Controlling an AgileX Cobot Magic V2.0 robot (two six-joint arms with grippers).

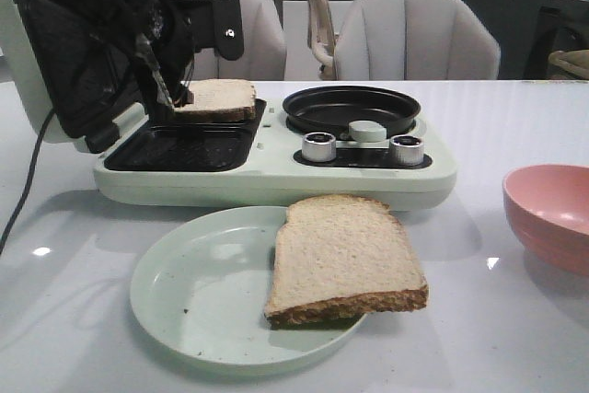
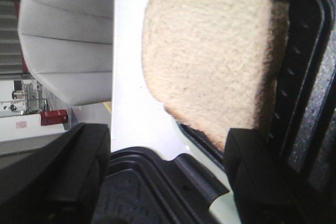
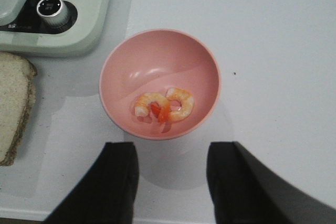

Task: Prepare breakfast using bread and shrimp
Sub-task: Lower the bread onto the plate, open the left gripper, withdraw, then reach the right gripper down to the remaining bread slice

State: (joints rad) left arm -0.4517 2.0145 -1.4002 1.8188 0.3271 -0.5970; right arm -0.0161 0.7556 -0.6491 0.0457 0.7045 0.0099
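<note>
One bread slice (image 1: pixel 216 98) rests on the back edge of the sandwich maker's black grill plate (image 1: pixel 179 149). It fills the upper middle of the left wrist view (image 2: pixel 215 61). My left gripper (image 1: pixel 166 89) (image 2: pixel 168 145) is open beside it, with one finger (image 2: pixel 262 177) against the slice's edge. The second bread slice (image 1: pixel 345 260) lies on a pale green plate (image 1: pixel 193 292); its edge shows in the right wrist view (image 3: pixel 13 108). Two curled orange-pink shrimp (image 3: pixel 163 106) lie in a pink bowl (image 3: pixel 157 61) (image 1: pixel 552 213). My right gripper (image 3: pixel 170 182) is open and empty, just short of the bowl.
The pale green breakfast maker (image 1: pixel 276 181) stands mid-table with its lid (image 1: pixel 64 52) raised at the left, a round black pan (image 1: pixel 350 108) and two silver knobs (image 1: pixel 320 146) on its right half. A black cable (image 1: pixel 23 181) runs down the left. Grey chairs stand behind the table.
</note>
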